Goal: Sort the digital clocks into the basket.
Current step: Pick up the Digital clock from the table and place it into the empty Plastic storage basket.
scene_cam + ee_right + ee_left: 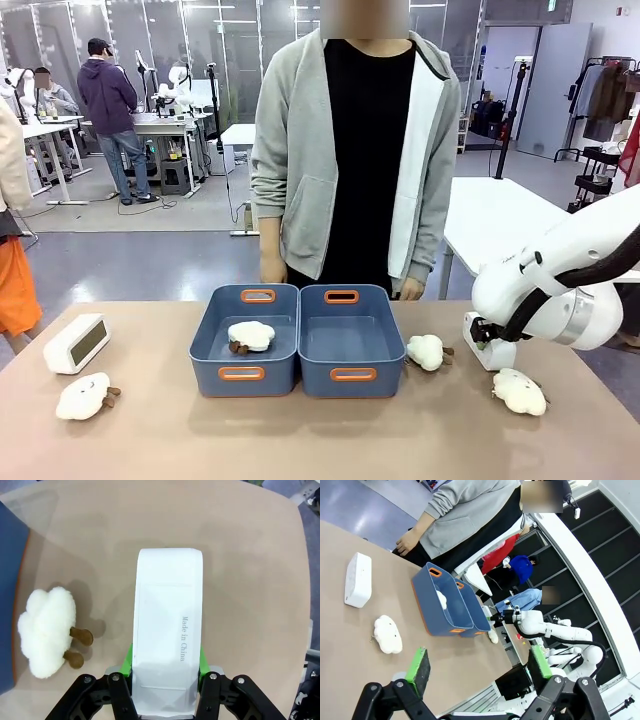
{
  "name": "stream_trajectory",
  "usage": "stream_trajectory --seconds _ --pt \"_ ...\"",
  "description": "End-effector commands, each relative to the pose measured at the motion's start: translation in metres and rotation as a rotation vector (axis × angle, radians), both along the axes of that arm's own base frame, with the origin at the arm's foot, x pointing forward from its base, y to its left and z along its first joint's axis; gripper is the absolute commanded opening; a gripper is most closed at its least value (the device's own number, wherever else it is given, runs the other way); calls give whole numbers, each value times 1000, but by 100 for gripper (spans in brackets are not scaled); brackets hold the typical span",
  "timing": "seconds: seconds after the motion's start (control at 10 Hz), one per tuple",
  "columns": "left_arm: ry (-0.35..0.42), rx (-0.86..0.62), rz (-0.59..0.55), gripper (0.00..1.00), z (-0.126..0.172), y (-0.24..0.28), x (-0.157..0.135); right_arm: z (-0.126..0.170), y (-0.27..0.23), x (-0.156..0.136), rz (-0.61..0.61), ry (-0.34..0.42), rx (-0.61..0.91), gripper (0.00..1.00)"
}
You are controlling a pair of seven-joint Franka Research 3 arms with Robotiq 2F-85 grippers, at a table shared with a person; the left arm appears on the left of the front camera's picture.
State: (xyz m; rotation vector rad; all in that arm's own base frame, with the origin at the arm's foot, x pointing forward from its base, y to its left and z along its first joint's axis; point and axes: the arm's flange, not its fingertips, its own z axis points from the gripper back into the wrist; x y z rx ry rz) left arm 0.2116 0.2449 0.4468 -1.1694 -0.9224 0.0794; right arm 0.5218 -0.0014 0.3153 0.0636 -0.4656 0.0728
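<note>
The front camera looked from slightly above across the tan table (pixel 320 430) at a person in a grey zip jacket (pixel 290 150) on the far side. The left wrist camera hung high and rolled, taking in the same pair of slate-blue rectangular plastic baskets (pixel 427 602) from farther off. The right wrist camera looked straight down, very near, on a white rounded-rectangular plastic digital clock (pixel 167 630) and a fluffy white cloud-shaped plush toy (pixel 47 630).

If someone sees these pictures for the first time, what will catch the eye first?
The right arm's jaws clamp a white digital clock on the right side of the table. In the middle stand two blue baskets; the left one holds a cloud plush.
</note>
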Motion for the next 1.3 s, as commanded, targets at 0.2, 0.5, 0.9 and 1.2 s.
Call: stream_trajectory --seconds 0.2,0.5,0.9,1.2 --pt "-14 -14 -2 100 3 0 0 71 11 -25 57 -68 112 0" --pt "-14 -14 -2 100 3 0 0 150 54 -106 337 7 200 0" --pt "-14 -14 -2 100 3 0 0 149 113 -139 574 23 228 0" --pt "-14 -14 -2 100 3 0 0 188 80 -235 830 -20 300 0"
